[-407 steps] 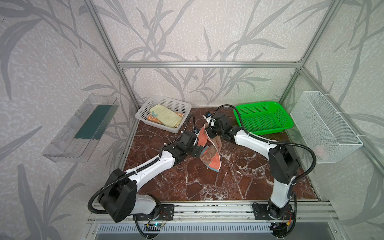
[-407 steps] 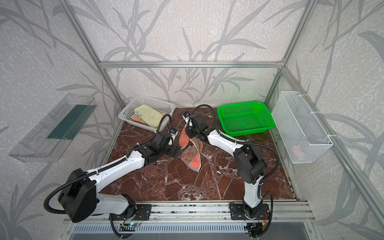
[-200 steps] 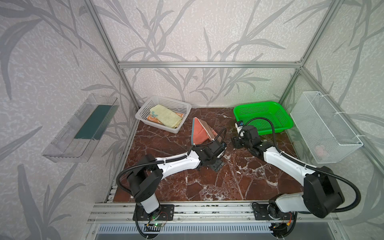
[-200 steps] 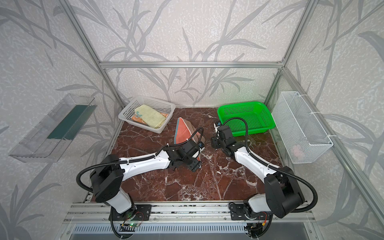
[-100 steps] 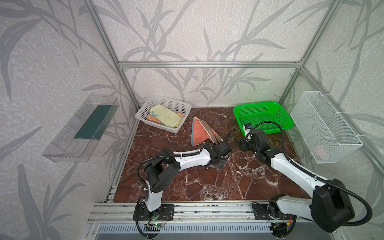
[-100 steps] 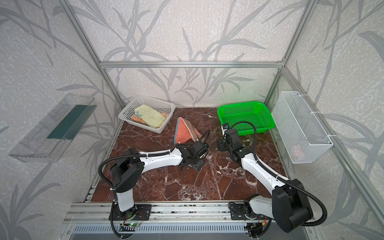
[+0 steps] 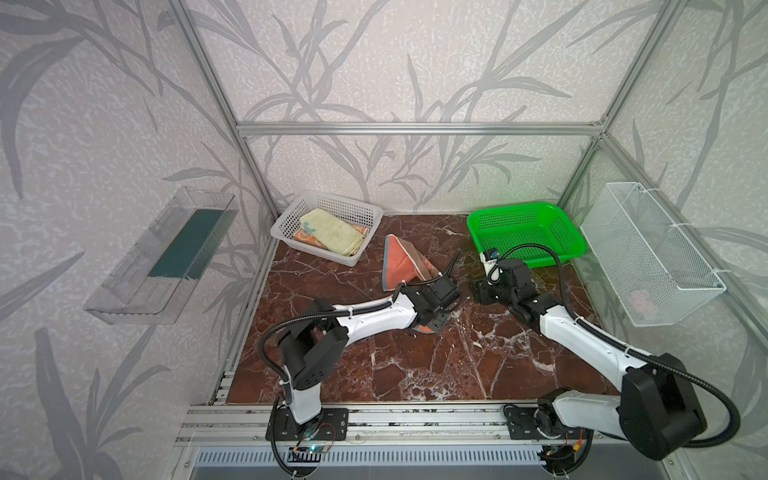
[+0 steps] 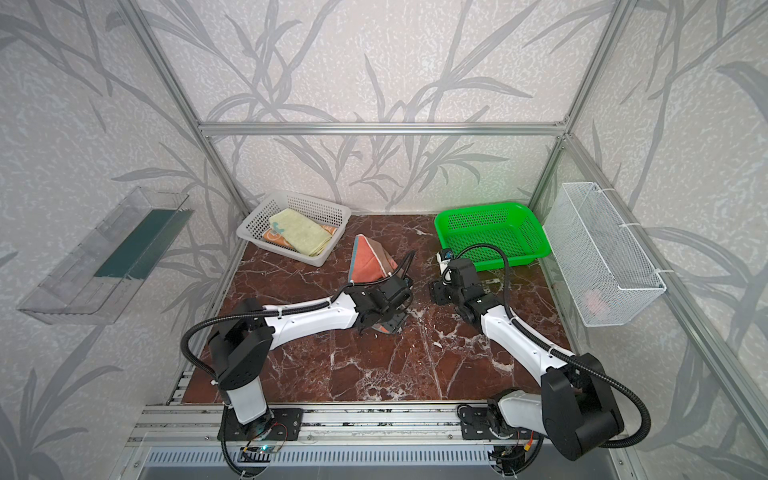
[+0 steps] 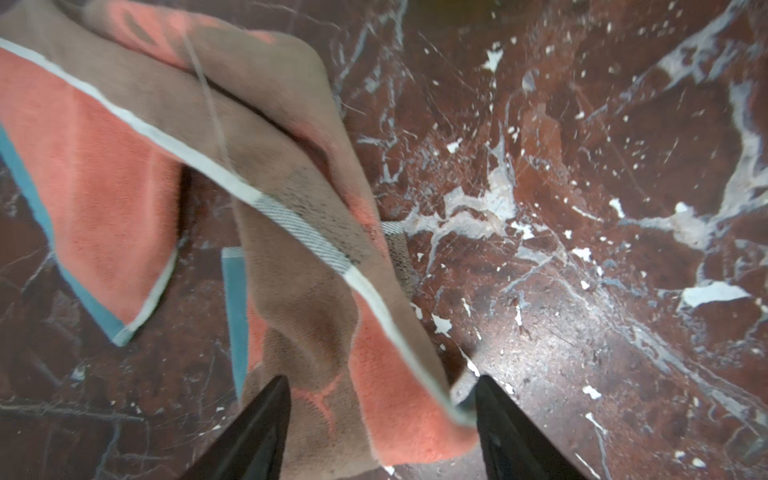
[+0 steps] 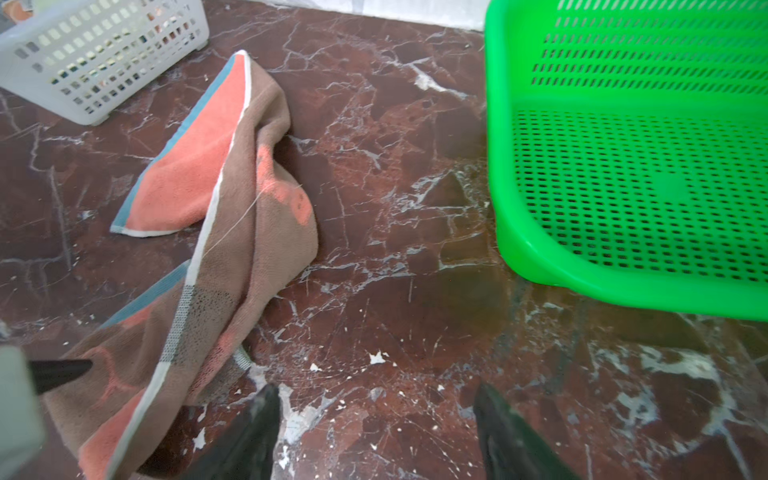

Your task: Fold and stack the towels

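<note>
Left wrist view: the salmon-pink towel (image 9: 124,187) lies bunched on the marble top (image 9: 582,291), brown side rolled over the pink. One corner sits btwn the black fingers (image 9: 266,424) of your left gripper (image 9: 380,386). Those fingers stand apart and straddle the cloth w/o pinching it, so nothing is held.

In both top views the towel sits mid-table toward the back, long axis approx 11 to 5 o'clock. The left gripper is over the 5 o'clock end. Your right gripper (image 7: 478,291) hangs just beside that end, at its 3 o'clock and clear of the cloth, fingers spread and empty over bare marble. From it the towel lies at 9 o'clock.

So the left arm is nearer. I judge the step is opening the cloth flat before the fold: left closes on its corner, right goes toward 9 o'clock for a second one.

Room:
- The white basket (image 7: 316,250) is near the far tip at 10 o'clock, not touching. It holds the pale yellow towel (image 7: 332,230) on top of the orange towel (image 7: 305,237).
- The green basket (image 7: 523,232) is empty, at 2 o'clock, apart from the cloth.
- Toward 6 o'clock the marble is bare: the best space to drag and spread.

Both grippers crowd the near end, so watch for a clash.
</note>
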